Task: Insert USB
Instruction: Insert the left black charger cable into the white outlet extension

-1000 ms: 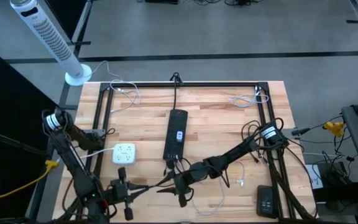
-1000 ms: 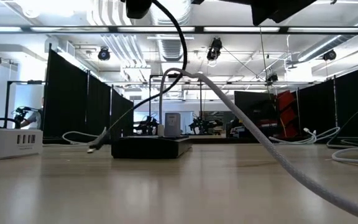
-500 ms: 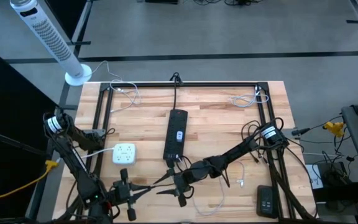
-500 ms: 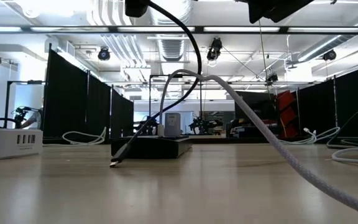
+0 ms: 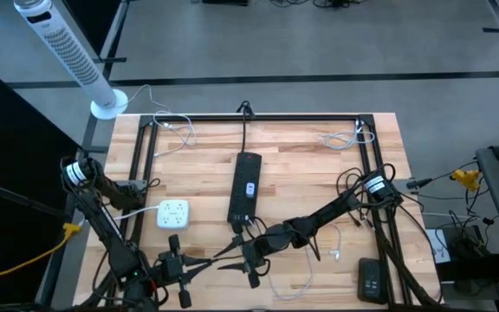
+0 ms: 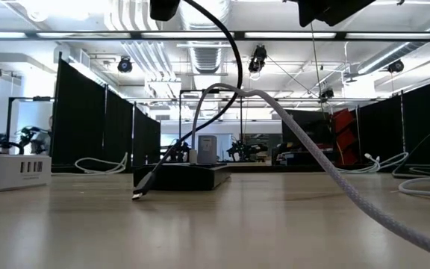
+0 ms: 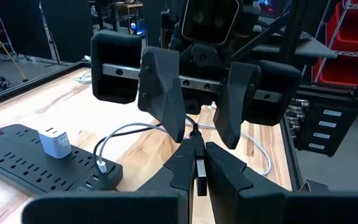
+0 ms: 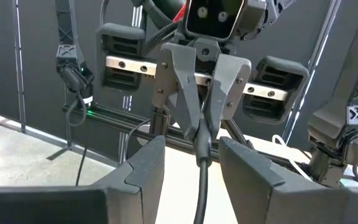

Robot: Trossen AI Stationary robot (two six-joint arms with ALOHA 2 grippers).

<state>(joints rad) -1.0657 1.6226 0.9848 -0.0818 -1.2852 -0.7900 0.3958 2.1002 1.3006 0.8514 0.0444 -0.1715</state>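
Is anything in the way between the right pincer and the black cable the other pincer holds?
Nothing visible does. The thin black cable runs between the open fingers of the right pincer, and the left pincer is shut on it just ahead.

In the low view the 2 arms are cut off at the top edge, and the white cable (image 6: 364,200) near the camera is blurred.

A black USB cable (image 8: 201,186) hangs above the counter between the two arms, its plug (image 7: 200,177) pinched at the sides and pointing level. The black power strip (image 5: 246,188) lies flat mid-counter, a white charger (image 7: 53,142) plugged into it.
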